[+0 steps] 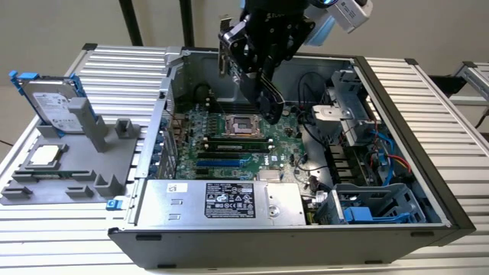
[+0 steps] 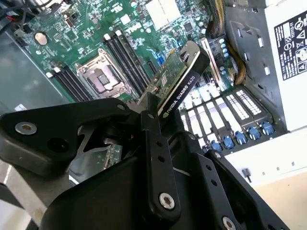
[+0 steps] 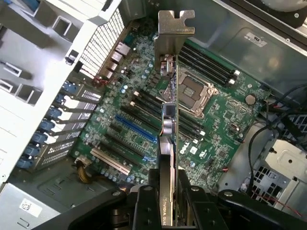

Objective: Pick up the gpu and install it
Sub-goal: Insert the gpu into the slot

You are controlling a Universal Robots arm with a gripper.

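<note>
My gripper (image 1: 256, 71) hangs over the open computer case (image 1: 428, 172), shut on the gpu (image 1: 266, 100). The card is held on edge, above the motherboard (image 1: 229, 143) near the CPU socket (image 1: 238, 123). In the second wrist view the gpu (image 2: 180, 91) shows its black shroud sticking out past the gripper (image 2: 144, 110). In the first wrist view the gpu (image 3: 170, 120) is seen edge-on, clamped between the fingers (image 3: 144, 206), its silver end bracket (image 3: 175, 24) at the far end. The card floats above the memory slots and touches no slot.
A grey fixture (image 1: 68, 177) at the exterior view's left holds a silver hard drive (image 1: 54, 106) with blue rails and a square CPU chip (image 1: 46, 154). Inside the case are the power supply (image 1: 229, 200), a drive cage (image 1: 374, 206) and loose cables (image 1: 382, 154).
</note>
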